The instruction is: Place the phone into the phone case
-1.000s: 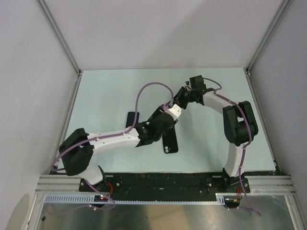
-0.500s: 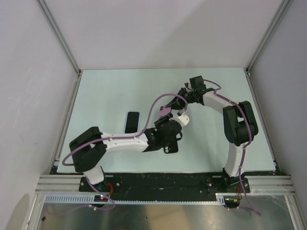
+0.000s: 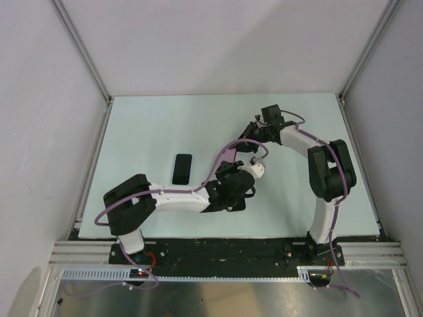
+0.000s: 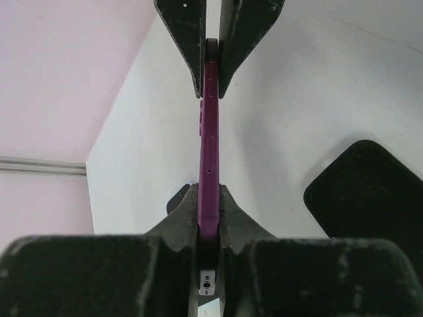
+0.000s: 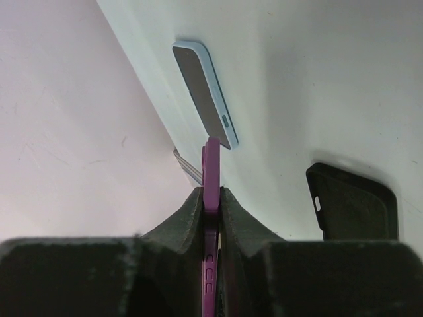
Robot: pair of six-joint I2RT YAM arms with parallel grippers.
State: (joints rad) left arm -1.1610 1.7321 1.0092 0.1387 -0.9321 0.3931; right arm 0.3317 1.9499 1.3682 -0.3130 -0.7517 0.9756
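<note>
A purple phone case (image 4: 209, 132) stands on edge above the table, gripped from both ends. My left gripper (image 4: 209, 198) is shut on its near end. The right gripper's fingers (image 4: 188, 39) pinch the far end at the top of the left wrist view. In the right wrist view my right gripper (image 5: 211, 195) is shut on the same purple case (image 5: 211, 165). The phone (image 3: 182, 169), dark screen with a pale blue rim, lies flat on the table left of both grippers and shows again in the right wrist view (image 5: 201, 92). Neither gripper touches it.
A black phone case (image 3: 236, 202) lies flat on the table, partly under my left arm, and shows in the wrist views (image 4: 367, 191) (image 5: 353, 201). White walls and metal rails (image 3: 86, 59) close in the pale table (image 3: 145, 125).
My left arm has swung right, uncovering the phone and covering most of the black case. Its gripper has come up to the purple case and shut on it. The right gripper has kept its hold.
</note>
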